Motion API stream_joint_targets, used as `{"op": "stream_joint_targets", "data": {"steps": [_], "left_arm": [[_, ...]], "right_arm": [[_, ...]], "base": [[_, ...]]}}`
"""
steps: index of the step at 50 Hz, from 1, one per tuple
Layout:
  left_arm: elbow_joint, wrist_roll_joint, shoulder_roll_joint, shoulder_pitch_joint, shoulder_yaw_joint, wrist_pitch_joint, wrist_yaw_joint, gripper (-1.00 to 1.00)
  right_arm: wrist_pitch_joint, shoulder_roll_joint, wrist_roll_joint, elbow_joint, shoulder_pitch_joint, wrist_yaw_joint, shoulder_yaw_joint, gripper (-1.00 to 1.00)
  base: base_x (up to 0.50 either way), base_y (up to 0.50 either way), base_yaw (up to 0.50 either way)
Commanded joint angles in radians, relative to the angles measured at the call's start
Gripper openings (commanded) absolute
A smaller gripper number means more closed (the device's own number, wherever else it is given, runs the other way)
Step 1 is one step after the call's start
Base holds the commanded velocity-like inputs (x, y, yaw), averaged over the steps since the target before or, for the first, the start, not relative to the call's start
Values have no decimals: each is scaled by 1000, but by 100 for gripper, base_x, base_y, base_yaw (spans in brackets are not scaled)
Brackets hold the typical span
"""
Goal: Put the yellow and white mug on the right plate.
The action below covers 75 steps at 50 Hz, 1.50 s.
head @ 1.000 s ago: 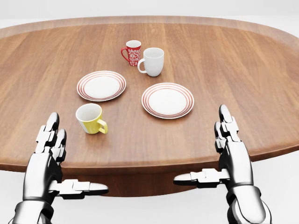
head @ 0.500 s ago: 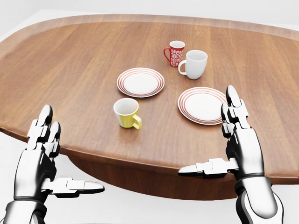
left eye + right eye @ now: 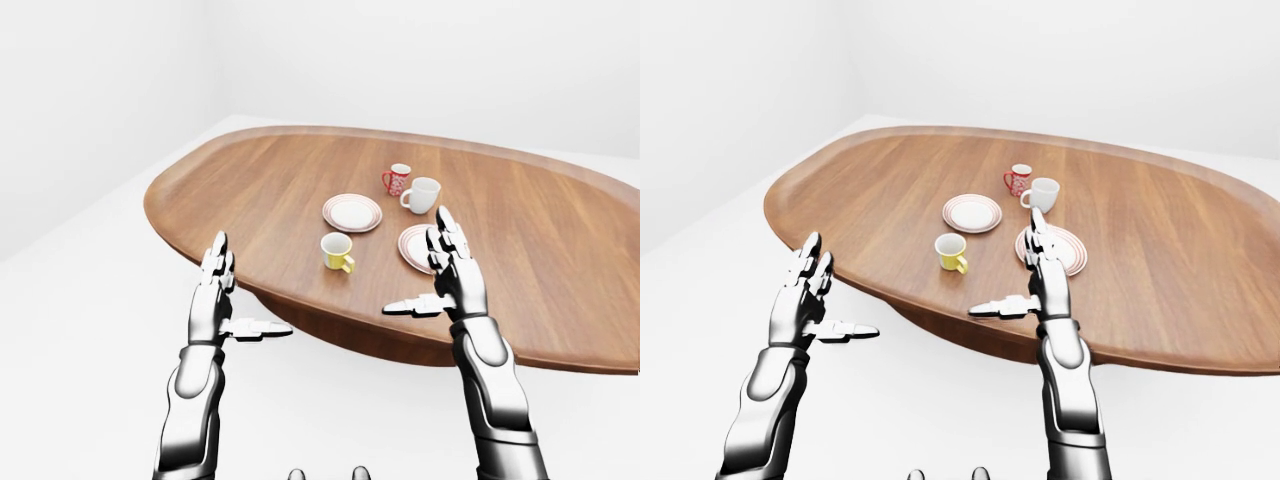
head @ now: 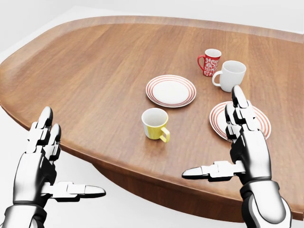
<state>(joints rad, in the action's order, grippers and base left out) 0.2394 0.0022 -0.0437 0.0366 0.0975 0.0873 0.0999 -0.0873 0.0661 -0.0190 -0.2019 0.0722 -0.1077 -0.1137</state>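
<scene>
Overall, a large oval wooden table (image 4: pixel 95 71) fills the head view, its near edge running diagonally. Two red-ringed plates are set on it: the left plate (image 4: pixel 171 90) mid-table, the right plate (image 4: pixel 219 115) partly covered in the head view by the right hand (image 4: pixel 237 142). A white mug (image 4: pixel 232 75) and a red patterned mug (image 4: pixel 209 62) are placed beyond the plates, close together. The yellow and white mug (image 4: pixel 155 124) stands upright near the table edge, just near of the left plate, handle turned to the near right, untouched.

Both hands are held with fingers straight and together and thumbs out sideways, nothing gripped. The left hand (image 4: pixel 40 156) is kept off the table, to the left of its edge.

The approach step seems in hand. For a clean grasp, the right hand should be brought leftward to the mug and closed round the body clear of the handle; the mug should then be lifted high enough to pass over the plate rim.

More of the right plate is shown in the right-eye view; white walls are seen only in the eye views.
</scene>
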Motion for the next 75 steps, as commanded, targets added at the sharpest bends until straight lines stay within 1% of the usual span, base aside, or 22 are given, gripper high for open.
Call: {"op": "stream_joint_targets", "data": {"steps": [1, 2, 3, 5, 26, 30, 32, 34, 36, 37, 38, 39, 41, 43, 46, 48, 53, 55, 62, 67, 68, 75], "left_arm": [[4, 1, 2, -3, -2, 0, 1, 100], [7, 1, 2, -2, -2, 0, 1, 100], [15, 3, 3, 2, -6, 0, 3, 100], [19, 3, 3, 2, -5, 0, 4, 100], [21, 3, 4, 3, -4, 0, 5, 100], [22, 3, 3, 3, -2, 0, 6, 100], [20, 2, 3, 3, -1, 0, 6, 100], [20, 3, 3, 3, -2, 0, 6, 100], [18, 3, 4, 2, -3, 0, 5, 100], [19, 5, 5, 3, -5, 0, 5, 100], [22, 5, 5, 4, -6, 0, 5, 100], [20, 5, 4, 4, -5, 0, 5, 100], [24, 4, 4, 4, -4, 0, 6, 100], [25, 4, 4, 3, -5, 0, 6, 100], [20, 6, 5, 2, -6, 0, 5, 100], [22, 5, 5, 3, -5, 0, 5, 100], [23, 5, 5, 4, -5, 0, 5, 100], [24, 5, 5, 5, -5, 0, 6, 100], [31, 3, 4, 5, -4, 0, 6, 100], [32, 2, 3, 3, -2, 0, 8, 100], [30, 2, 3, 3, -1, 0, 8, 100], [34, -3, 0, -1, 7, 0, 9, 100]], "right_arm": [[0, 3, -32, -19, -7, -16, 1, 100], [0, 3, -28, -18, -8, -14, 2, 100], [0, -5, -18, 1, -40, 0, -5, 100], [0, -9, -53, -40, -56, -17, -12, 100], [0, -10, -50, -23, -63, -16, -2, 100], [0, -13, -33, -15, -70, -18, 11, 100], [0, -4, 34, 16, -59, 10, 25, 100], [0, -12, 21, 29, -55, 3, 18, 100], [0, -12, 39, 43, -51, 13, 23, 100], [0, -18, 13, 6, -70, -8, 24, 100], [0, -18, 12, -3, -72, -12, 26, 100], [0, -21, -19, -18, -71, -29, 22, 100], [0, -19, -12, -8, -70, -24, 24, 100], [0, -19, -35, -5, -61, -27, 14, 100], [0, -19, -19, 4, -62, -13, 19, 100], [0, -7, 42, 45, -54, 6, 38, 100], [0, -15, 43, 35, -62, -4, 38, 100], [0, -26, -38, -34, -91, -55, 21, 100], [0, -21, -25, -8, -77, -37, 21, 100], [0, -17, 20, 27, -70, -19, 33, 100], [0, -14, 39, 36, -64, -9, 36, 100], [0, -8, 56, 31, -38, -13, 29, 100]], "base": [[47, 16, 0], [47, 16, 0], [0, 0, 0], [31, 11, 0], [47, 16, 0], [47, 16, 0], [38, 13, 0], [8, 3, 0], [0, 0, 0], [0, 0, 0], [0, 0, 0], [0, 0, 0], [10, -31, 0], [16, -47, 0], [16, -47, 0], [0, 0, 0], [0, 0, 0], [17, 6, 0], [47, 16, 0], [44, 15, 0], [14, 5, 0], [0, 0, 0]]}}
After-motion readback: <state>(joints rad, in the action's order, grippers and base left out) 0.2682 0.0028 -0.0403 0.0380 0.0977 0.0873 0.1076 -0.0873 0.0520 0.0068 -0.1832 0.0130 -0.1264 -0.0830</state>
